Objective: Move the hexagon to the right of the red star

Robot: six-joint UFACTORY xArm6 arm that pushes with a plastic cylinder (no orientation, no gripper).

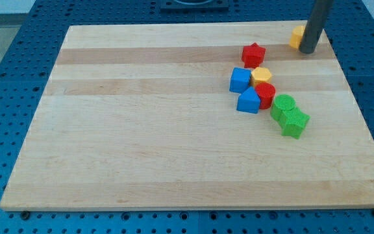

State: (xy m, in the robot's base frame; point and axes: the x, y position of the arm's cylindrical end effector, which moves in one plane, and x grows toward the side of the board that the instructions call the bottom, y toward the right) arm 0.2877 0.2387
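Near the view's top right you see the tool's dark rod tip (308, 51) touching a yellow block (297, 37); it has no jaws to open or close. That block sits on the pale wooden table (141, 130), right of the red star block (253, 54) and apart from it.

A pale wooden desk (174, 149) with lengthwise grain stripes lies on a blue perforated base (5, 97) dotted with holes, under even light, a dark fixture (193, 5) at the view's top.
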